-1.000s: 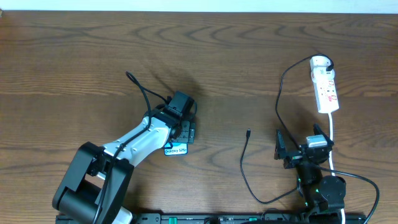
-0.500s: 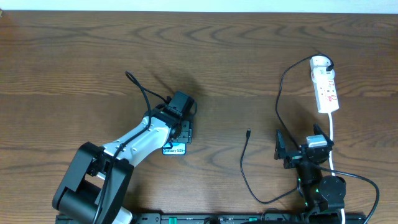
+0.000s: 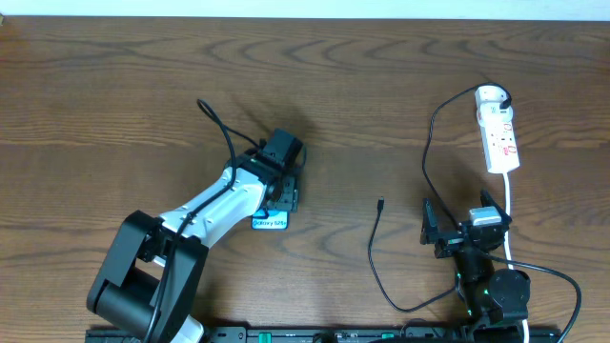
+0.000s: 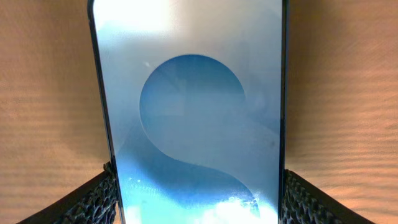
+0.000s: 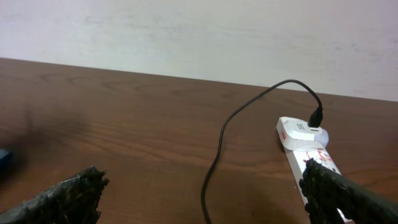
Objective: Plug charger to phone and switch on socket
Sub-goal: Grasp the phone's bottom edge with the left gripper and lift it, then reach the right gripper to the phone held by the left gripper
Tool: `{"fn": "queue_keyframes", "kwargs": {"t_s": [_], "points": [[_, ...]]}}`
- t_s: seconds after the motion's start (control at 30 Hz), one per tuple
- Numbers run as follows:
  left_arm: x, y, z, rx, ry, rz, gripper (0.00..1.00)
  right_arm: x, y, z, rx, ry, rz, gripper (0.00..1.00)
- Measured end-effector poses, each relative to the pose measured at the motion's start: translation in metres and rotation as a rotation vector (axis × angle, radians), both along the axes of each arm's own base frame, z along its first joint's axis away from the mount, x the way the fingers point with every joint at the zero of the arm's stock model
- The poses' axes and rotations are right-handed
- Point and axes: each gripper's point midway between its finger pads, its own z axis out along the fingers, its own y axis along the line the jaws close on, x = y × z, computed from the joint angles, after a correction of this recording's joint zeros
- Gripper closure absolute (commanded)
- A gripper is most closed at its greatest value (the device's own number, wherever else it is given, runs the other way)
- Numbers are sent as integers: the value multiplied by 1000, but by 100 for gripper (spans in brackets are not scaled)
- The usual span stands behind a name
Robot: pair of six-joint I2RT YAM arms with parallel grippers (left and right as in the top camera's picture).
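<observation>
**Phone clamped and shifted; charger not yet plugged in**

Left: the left end effector (image 3: pixel 279 198) has narrowed onto the long edges of the phone (image 3: pixel 271 222), gripping it. It has carried the phone slightly away from the near edge of the worktop (image 3: pixel 114 114).

Centre: the charger (image 3: pixel 371 259) lies loose, its connector tip (image 3: pixel 380 202) well apart from the phone.

Right: the right end effector (image 3: pixel 459 221) hangs wide open and empty near the socket (image 3: pixel 499 138).

Plugging in and switching on appear still to be done.

L: phone (image 3: pixel 272 222); far R: socket (image 3: pixel 498 139); charger tip (image 3: pixel 380 203) betw., about midway
</observation>
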Motion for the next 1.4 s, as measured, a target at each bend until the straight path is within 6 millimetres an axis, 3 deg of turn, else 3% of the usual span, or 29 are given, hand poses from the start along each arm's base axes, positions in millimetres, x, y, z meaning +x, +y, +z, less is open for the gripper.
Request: {"fn": "queue_keyframes", "kwargs": {"t_s": [0.37, 0.73, 1.1, 1.2, 1.4], "points": [[42, -23, 33, -63, -111, 5, 46, 0, 0, 0, 0, 0, 0, 1], [72, -42, 2, -71, -55, 86, 49, 0, 0, 0, 0, -1, 0, 1], [83, -50, 20, -93, -56, 133, 50, 0, 2, 0, 13, 0, 8, 1], [84, -51, 21, -98, -57, 148, 50, -1, 6, 1, 145, 21, 24, 1], [83, -50, 21, -103, -52, 173, 50, -2, 12, 1, 710, 124, 15, 1]]}}
